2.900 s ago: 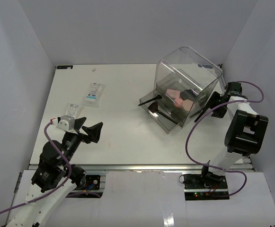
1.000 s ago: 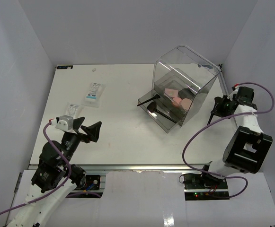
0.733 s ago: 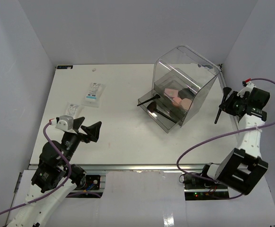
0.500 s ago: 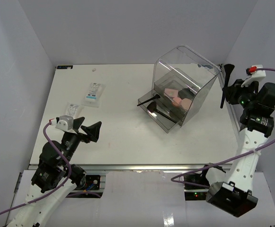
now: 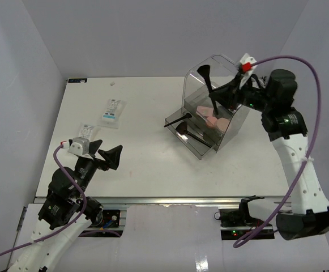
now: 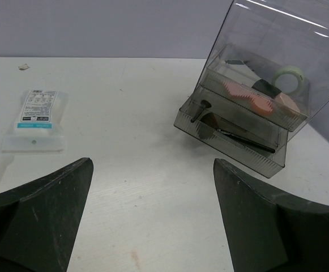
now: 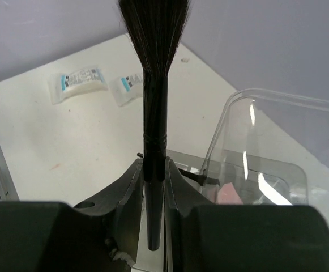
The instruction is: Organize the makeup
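**A:** White tabletop (image 5: pixel 153 164), bare lilac-grey walls. Where's the brush?

**B:** The black brush (image 7: pixel 154 102) is up in the air, bristles upward, above the clear box (image 5: pixel 240 99). The right gripper (image 7: pixel 153 187) has its jaws clamped on the lower handle. The left gripper (image 6: pixel 153 170) hangs in mid-air near the front left with its jaws spread wide and nothing in them.

**A:** How should the drop go?

**B:** I'd say it belongs with the thin brushes (image 6: pixel 232 133) in the pulled-out drawer (image 6: pixel 266 164), not among the pink sponges (image 6: pixel 249 99) above. Tip the handle flatter, keep it clear of the box's rim, and bring it close to the drawer floor. Release only then, or it could bounce out.

**A:** Any writing?

**B:** The two packets (image 7: pixel 79 79) out on the tabletop have a teal band and printed lines, but they're too small to read. I can't make out a brand anywhere.
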